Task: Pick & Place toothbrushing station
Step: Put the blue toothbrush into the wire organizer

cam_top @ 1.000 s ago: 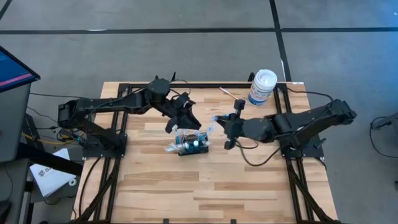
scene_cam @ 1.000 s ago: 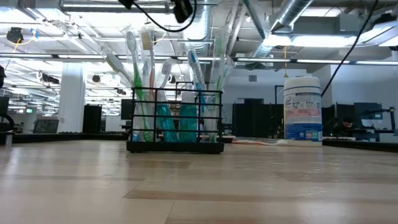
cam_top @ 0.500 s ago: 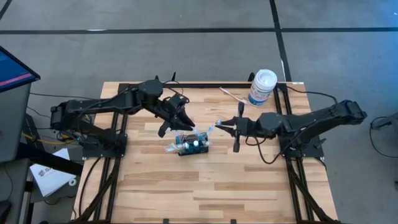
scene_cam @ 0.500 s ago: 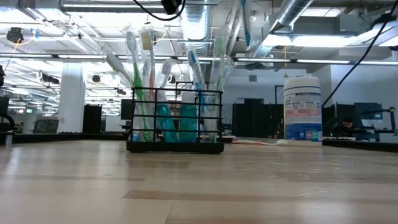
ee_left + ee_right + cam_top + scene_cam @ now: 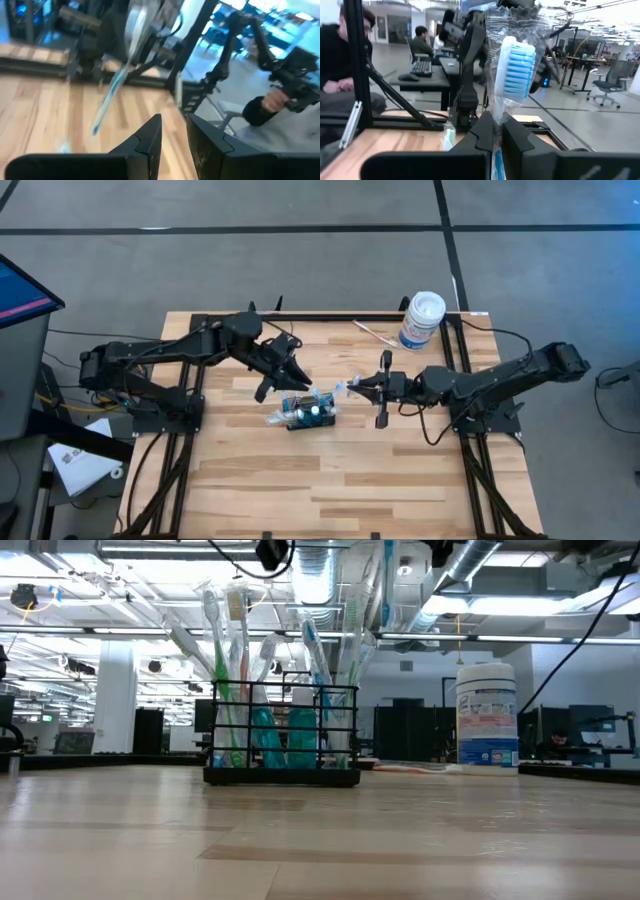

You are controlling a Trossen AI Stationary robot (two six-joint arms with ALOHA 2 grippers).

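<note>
Pale wood of the table (image 5: 300,470) carried the black wire holder (image 5: 310,412) near its middle, already bristling with brushes; over the last second the right arm had drawn back and levelled out, its gripper (image 5: 352,385) just beside the holder, clamped on a wrapped blue toothbrush (image 5: 512,67); the left gripper (image 5: 280,375) had stayed on the holder's other side, fingers slightly parted, holding nothing; seemingly the brush was lined up to drop in, the way now clear.
</note>
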